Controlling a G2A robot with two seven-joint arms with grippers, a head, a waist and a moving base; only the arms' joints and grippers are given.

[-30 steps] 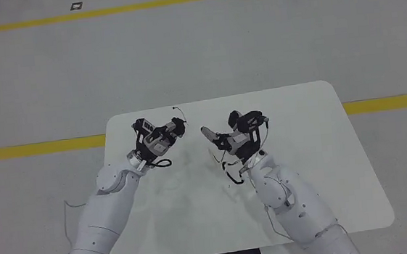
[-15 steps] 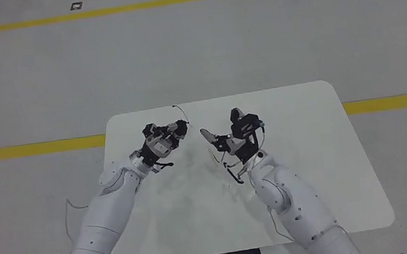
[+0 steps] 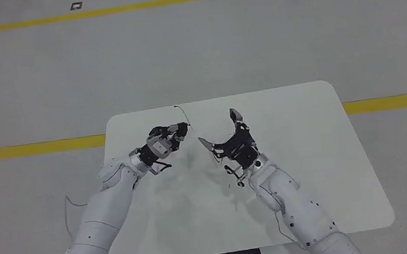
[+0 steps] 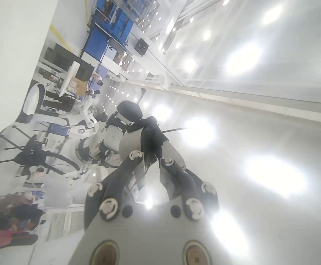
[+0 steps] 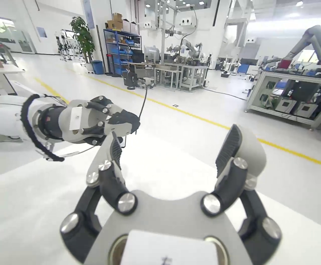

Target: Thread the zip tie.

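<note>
My left gripper (image 5: 133, 124) pinches the zip tie (image 5: 143, 100) low down, near the worktop's (image 3: 297, 119) far edge. The tail stands free. My right gripper (image 5: 173, 145) is spread and empty. I judge the tie light, springy and slippery, so grip it near the tip.

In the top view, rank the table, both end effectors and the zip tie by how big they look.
Largest: the table.
Next: the right end effector and the left end effector, too alike to rank.
Smallest: the zip tie, a thin dark strand.
</note>
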